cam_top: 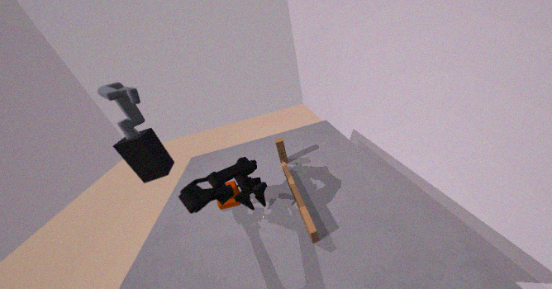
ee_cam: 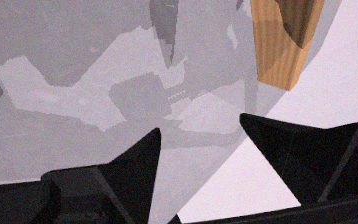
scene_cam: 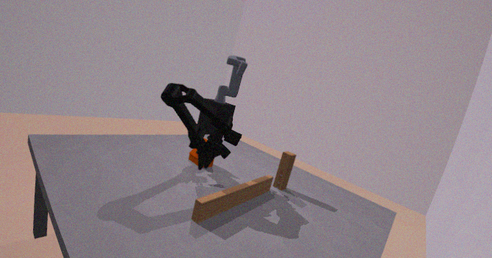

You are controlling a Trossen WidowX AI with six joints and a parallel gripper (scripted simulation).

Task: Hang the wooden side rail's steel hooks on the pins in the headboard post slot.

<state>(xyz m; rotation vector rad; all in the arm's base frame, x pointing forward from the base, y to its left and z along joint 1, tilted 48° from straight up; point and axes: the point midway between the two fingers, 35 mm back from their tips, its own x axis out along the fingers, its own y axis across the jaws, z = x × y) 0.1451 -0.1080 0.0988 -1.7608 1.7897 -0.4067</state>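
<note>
Jaws (cam_top: 259, 207) (scene_cam: 205, 168) are spread almost all the way, with nothing in them. They hang near the orange block (cam_top: 228, 201) (scene_cam: 194, 155) at the arm's foot, well apart from the wood.

The rail (cam_top: 301, 198) (scene_cam: 233, 199) is out on the desk (cam_top: 392, 226) (scene_cam: 110, 150) (ee_cam: 40, 155), past the fingertips on the side away from the arm's base. In the top view its long axis runs across the way the arm would reach, one end close to the post (cam_top: 280, 149) (scene_cam: 284, 170). So imo the next move is out and over the rail, then turn the jaws so one finger goes down each side of its long faces. Get that angle wrong and you'd probably bump it skew.

Count: one rail, one post, two arms, two fingers. Two hooks and two pins going by the job, but I can't make any out, so can't tell if it's hooked on. I'd guess it isn't.
</note>
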